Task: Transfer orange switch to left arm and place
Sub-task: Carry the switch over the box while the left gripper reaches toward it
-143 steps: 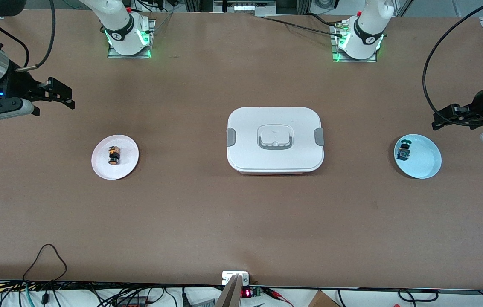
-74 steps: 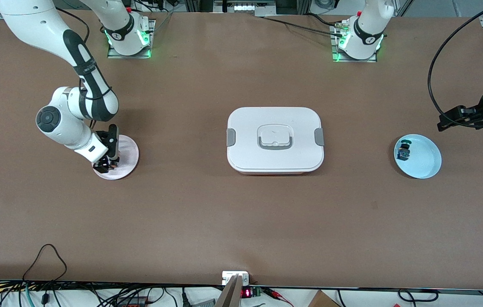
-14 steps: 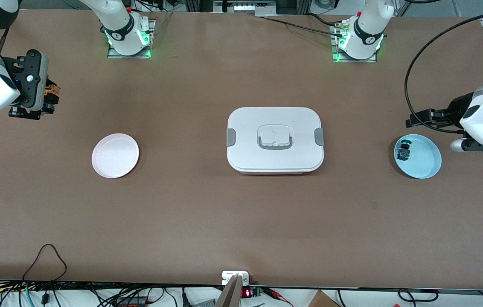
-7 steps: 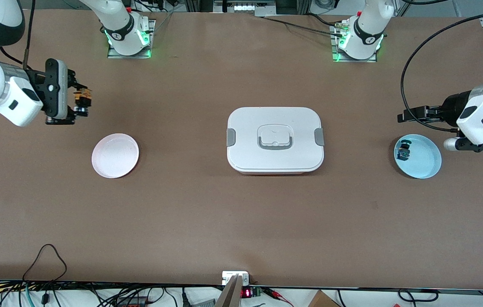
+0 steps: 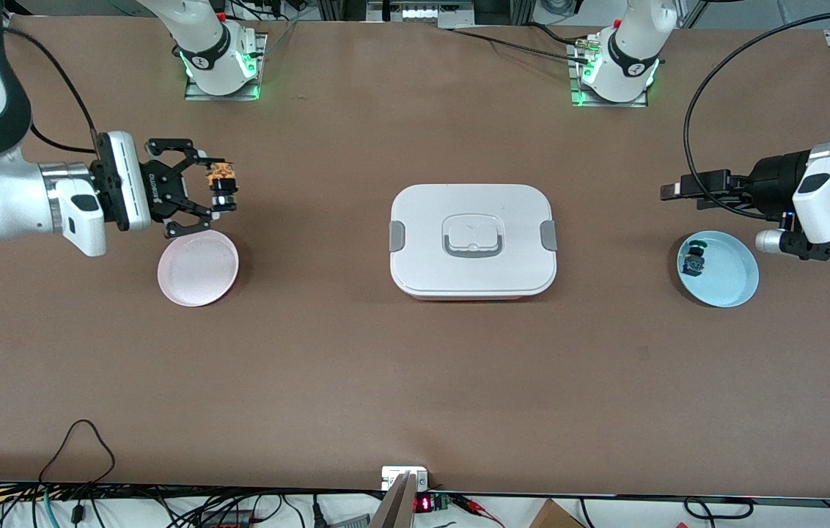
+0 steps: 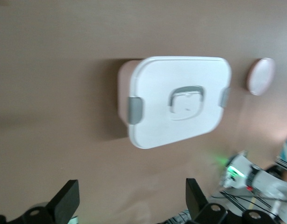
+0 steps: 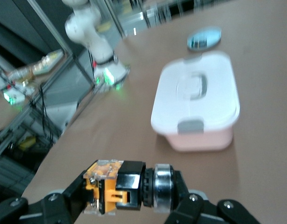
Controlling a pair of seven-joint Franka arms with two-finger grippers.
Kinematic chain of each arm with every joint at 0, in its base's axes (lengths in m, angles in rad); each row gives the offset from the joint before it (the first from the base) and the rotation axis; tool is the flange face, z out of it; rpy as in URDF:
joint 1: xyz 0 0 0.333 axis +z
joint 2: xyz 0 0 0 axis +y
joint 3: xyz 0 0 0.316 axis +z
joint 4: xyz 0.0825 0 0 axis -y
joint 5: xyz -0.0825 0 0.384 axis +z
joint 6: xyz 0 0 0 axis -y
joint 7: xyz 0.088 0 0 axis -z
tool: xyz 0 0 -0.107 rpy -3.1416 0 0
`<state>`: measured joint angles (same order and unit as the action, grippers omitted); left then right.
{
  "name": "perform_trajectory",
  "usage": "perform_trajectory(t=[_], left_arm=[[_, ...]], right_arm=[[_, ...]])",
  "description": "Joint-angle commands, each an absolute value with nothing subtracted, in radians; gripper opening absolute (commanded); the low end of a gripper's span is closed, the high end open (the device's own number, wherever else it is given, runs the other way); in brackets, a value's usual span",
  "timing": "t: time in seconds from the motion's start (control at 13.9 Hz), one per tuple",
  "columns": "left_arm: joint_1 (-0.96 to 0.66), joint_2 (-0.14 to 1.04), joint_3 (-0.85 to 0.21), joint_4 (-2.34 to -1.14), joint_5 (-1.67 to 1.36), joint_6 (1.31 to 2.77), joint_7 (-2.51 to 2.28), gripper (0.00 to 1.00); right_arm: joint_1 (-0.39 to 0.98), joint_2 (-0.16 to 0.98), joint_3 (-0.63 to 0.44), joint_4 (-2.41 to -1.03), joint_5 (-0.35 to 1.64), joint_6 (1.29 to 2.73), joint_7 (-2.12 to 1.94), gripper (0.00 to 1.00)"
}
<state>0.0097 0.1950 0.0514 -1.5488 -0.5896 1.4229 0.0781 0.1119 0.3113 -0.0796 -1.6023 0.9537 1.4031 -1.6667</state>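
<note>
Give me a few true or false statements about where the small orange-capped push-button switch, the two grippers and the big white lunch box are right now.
1. The right gripper holds the orange-capped push-button switch. True.
2. The switch lies on the pink plate. False: it is held up in the air, the plate bare.
3. The left gripper is open. True: it carries nothing.
4. The big white lunch box has its lid off. False: the lid is on.
5. A teal-capped switch sits in the light blue plate. True.

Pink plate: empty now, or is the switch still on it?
Empty. The pink plate is bare; the orange switch is in the right gripper, up in the air.
</note>
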Motion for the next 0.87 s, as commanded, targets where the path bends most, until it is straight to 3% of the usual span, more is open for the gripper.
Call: perform_trajectory(t=[0.0, 0.43, 0.79], left_arm=[[0.021, 0.233, 0.048, -1.555, -0.743, 1.404, 0.158, 1.00], [0.011, 0.288, 0.046, -1.588, -1.032, 1.378, 0.209, 1.00], [0.006, 0.313, 0.032, -1.633, -1.175, 1.384, 0.302, 1.00]], right_arm=[[0.124, 0.380, -0.068, -1.603, 1.142, 1.419, -1.753, 0.01], [0.322, 0.474, -0.067, -1.592, 1.553, 1.659, -1.786, 0.01], [0.489, 0.497, -0.067, -1.568, 1.724, 1.896, -1.786, 0.01]])
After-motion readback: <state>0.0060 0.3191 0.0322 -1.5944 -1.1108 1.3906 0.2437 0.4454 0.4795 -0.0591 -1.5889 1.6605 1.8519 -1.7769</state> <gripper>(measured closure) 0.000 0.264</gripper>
